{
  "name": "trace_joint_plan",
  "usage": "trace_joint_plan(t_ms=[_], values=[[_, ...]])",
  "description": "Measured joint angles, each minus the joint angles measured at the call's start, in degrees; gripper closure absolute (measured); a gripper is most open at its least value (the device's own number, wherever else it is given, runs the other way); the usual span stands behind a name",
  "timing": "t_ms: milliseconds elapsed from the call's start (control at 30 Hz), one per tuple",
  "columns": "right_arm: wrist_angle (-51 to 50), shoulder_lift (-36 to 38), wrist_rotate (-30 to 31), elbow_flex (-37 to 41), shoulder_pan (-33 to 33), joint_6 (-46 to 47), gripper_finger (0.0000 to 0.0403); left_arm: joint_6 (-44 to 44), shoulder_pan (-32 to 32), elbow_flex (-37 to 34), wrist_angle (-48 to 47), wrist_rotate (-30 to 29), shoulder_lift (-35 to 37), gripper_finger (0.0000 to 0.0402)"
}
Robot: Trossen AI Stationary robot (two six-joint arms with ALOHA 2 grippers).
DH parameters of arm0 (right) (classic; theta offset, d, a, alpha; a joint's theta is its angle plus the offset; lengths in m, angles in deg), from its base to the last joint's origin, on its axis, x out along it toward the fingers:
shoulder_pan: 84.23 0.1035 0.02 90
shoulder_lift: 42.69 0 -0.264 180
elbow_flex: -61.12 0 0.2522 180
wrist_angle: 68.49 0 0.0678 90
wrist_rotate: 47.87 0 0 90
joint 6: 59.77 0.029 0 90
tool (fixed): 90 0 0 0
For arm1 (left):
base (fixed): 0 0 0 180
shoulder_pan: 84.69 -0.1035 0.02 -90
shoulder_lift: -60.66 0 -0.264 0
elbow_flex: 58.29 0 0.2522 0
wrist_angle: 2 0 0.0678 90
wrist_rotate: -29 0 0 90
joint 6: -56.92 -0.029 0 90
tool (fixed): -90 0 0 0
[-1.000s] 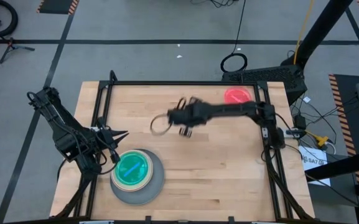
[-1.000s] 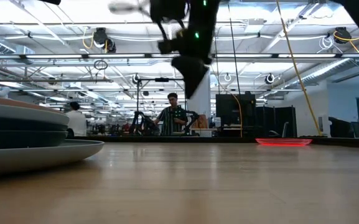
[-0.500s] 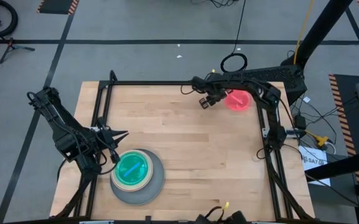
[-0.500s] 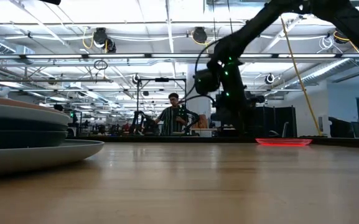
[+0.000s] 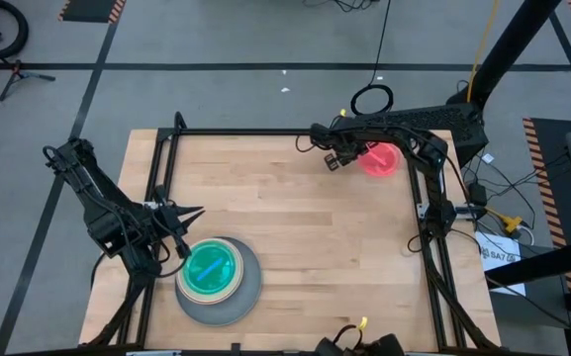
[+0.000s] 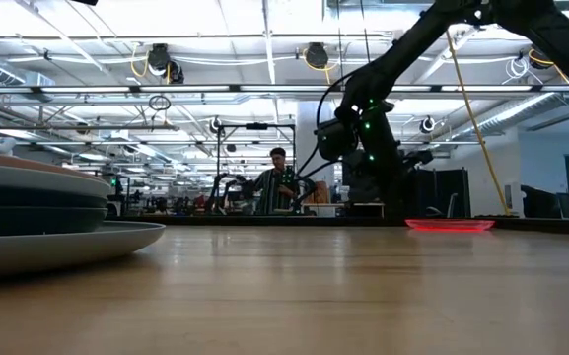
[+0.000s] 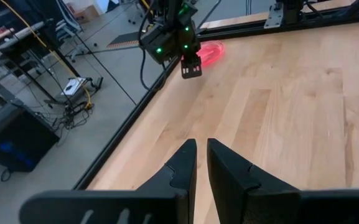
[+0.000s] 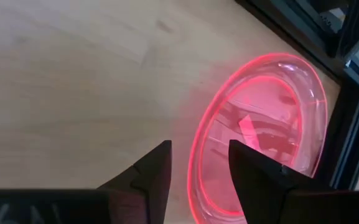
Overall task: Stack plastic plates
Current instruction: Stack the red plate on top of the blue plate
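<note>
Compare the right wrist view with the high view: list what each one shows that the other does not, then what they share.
Only the right wrist view: the right gripper close up, jaws open, their tips at the near rim of the red plate, and the plate's translucent look.

Only the high view: the whole table, the stack of plates with a green plate on top near the front left, and the left gripper waiting beside that stack.

Both: the red plate lying flat near the table's far right corner, with the right gripper next to it.
</note>
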Motion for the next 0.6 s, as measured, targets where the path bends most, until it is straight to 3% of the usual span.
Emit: trace_joint_plan(t_ms=[367,600], values=[[8.3,0.4,-1.0,6.6,-3.4,-2.3,0.0258,-0.5,0.0,0.0,-0.1,0.0,0.0,0.0355],[9.5,0.2,-0.8,6.9,-2.1,-4.1,0.0329,-0.5,0.0,0.0,-0.1,0.0,0.0,0.0355]])
